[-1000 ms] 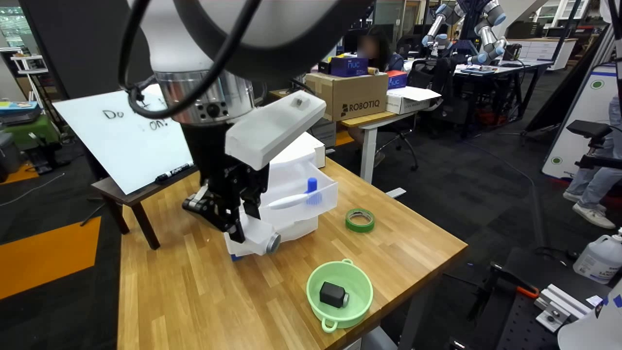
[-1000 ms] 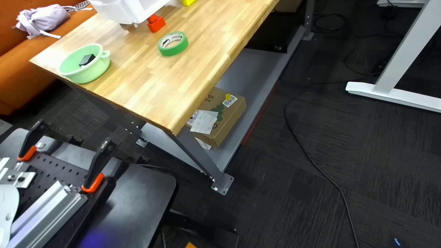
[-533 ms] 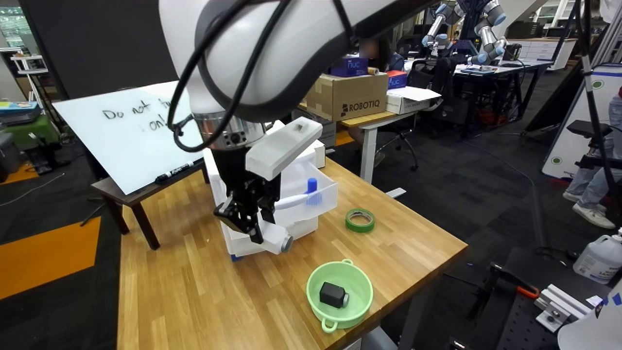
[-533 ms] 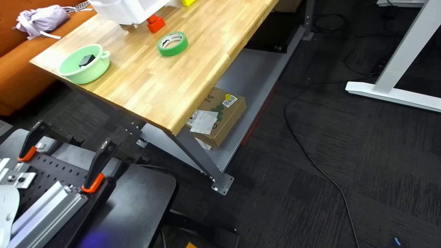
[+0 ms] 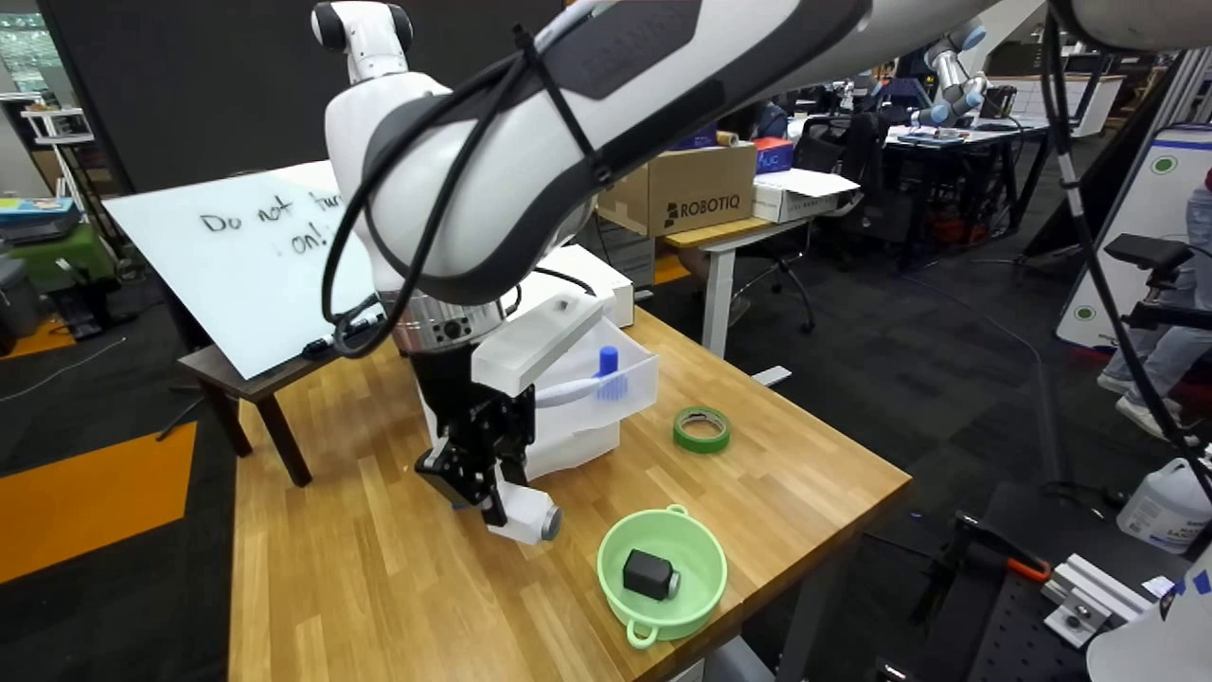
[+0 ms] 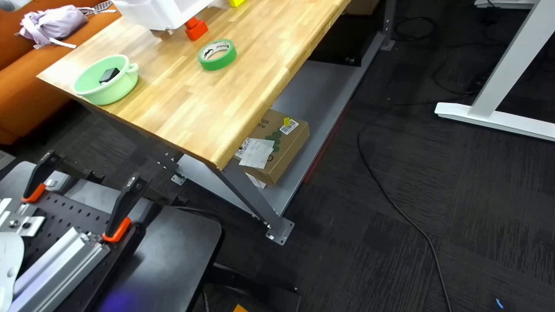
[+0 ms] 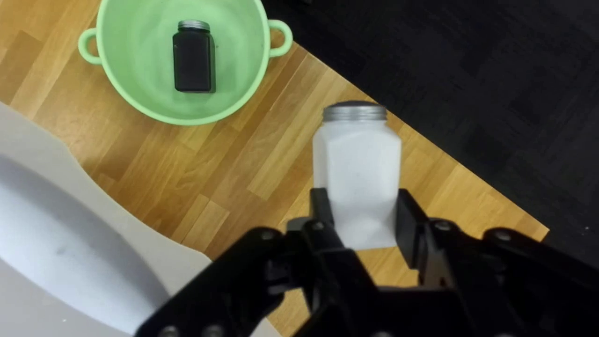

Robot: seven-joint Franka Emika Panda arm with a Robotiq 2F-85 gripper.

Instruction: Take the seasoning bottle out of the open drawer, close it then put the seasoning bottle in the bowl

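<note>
1. Presently grasps the white seasoning bottle (image 7: pixel 357 159) in the claw (image 7: pixel 362 201), with both jaws parted only to the width of its body.
2. Touches opposite sides of the lower part, leaving the silver lid beyond the jaws, facing away from the claw.
3. As for the bottle, hangs tilted over the worktop (image 5: pixel 379 587) in an exterior view, with the lid on the side toward the green bowl (image 5: pixel 703 559).
4. Appears near that bowl but outside it, lower right of the black jar (image 7: pixel 192 61) inside in the wrist view.
5. Shows outside the open drawer (image 5: pixel 639 384) too, apart from the blue thing (image 5: pixel 608 360) within.
</note>
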